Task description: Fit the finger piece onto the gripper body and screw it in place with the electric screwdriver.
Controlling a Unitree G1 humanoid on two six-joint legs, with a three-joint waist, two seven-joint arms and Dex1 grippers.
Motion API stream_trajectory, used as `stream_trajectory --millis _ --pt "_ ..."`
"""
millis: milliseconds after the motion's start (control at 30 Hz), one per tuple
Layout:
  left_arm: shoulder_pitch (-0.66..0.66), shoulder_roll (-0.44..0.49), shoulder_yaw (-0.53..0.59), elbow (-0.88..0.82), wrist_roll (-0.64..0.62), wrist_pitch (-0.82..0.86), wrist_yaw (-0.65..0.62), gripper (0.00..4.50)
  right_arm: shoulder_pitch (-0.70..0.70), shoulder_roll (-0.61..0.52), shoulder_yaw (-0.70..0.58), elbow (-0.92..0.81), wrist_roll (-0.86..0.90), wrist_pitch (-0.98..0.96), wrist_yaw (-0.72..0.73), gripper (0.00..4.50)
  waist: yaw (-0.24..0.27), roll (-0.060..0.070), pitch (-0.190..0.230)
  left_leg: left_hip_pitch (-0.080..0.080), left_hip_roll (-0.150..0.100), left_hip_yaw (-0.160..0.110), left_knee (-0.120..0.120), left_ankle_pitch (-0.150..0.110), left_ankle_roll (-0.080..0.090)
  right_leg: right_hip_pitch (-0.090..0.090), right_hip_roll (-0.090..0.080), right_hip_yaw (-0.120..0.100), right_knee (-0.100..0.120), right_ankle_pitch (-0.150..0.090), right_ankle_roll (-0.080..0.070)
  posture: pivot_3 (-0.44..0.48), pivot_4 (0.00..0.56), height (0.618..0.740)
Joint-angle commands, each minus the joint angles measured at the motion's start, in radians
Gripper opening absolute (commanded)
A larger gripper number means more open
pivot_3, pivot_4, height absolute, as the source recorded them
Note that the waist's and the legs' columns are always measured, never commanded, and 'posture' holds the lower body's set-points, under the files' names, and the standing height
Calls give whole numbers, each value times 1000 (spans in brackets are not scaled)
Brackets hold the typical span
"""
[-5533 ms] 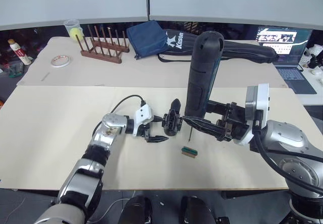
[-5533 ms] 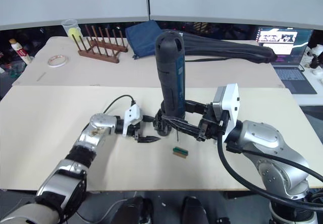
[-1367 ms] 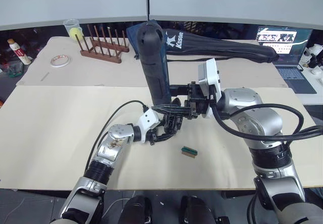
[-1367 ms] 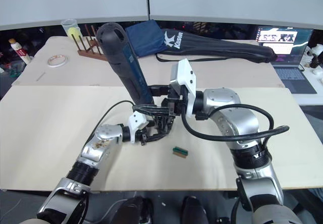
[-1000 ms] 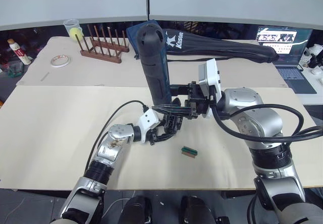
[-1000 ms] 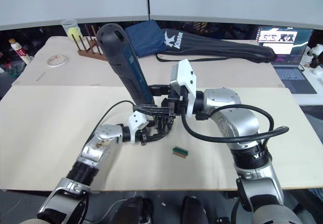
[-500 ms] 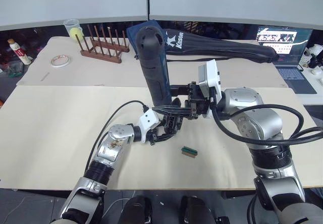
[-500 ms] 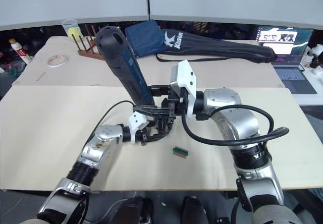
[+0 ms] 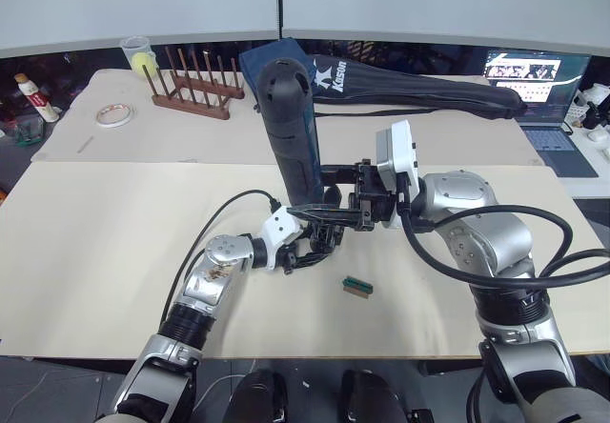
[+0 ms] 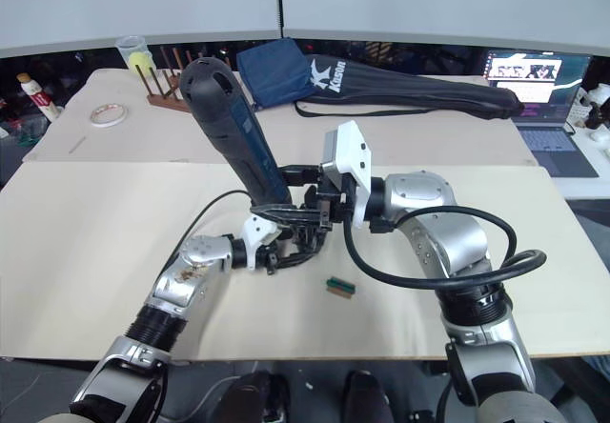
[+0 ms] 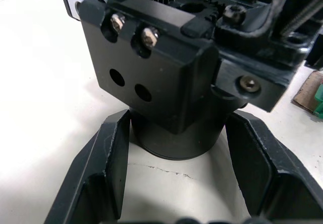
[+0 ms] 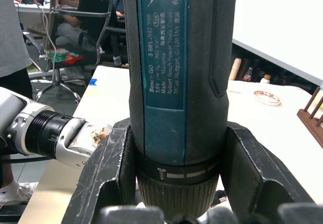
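The gripper body (image 9: 324, 235) stands on the near table. My left gripper (image 9: 307, 249) is shut on its round base (image 11: 176, 138), one finger (image 11: 113, 158) on each side. On the body's side sits a black block (image 11: 151, 77) with two screw heads and two empty holes. I cannot tell the finger piece apart from the body. My right gripper (image 9: 331, 214) is shut on the electric screwdriver (image 9: 292, 128), gripping its collar (image 12: 176, 176). The screwdriver stands nearly upright right over the body, and its bit is hidden.
A tiny green-and-brown piece (image 9: 357, 287) lies just right of the body. On the far table are a wooden rack (image 9: 195, 90), a blue bag (image 10: 276, 70), a long black bag (image 9: 429, 90), a tape roll (image 9: 114, 114) and a laptop (image 9: 538, 99).
Since 5.5 s ago my right arm has carried the screwdriver left to over the body, and my left gripper has closed on the body. In the last second the right arm barely moved.
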Motion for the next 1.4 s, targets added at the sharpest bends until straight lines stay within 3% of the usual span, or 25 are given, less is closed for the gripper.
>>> stream_trajectory --millis 33,833,1400 --pt "-18 -7 3 -43 -19 -14 -5 2321 12 -4 -8 -12 7 10 -7 1913 0 0 0 0 0 0 0 0 0 0 0 0 0 0 0 0 150 740" --pt "-26 -5 5 -35 -17 -18 -7 2321 9 -6 -15 -41 40 39 -15 1913 0 0 0 0 0 0 0 0 0 0 0 0 0 0 0 0 150 740" --pt "-32 -5 7 -34 -17 -18 -5 2321 42 -9 9 21 -39 -41 -10 1913 0 0 0 0 0 0 0 0 0 0 0 0 0 0 0 0 150 740"
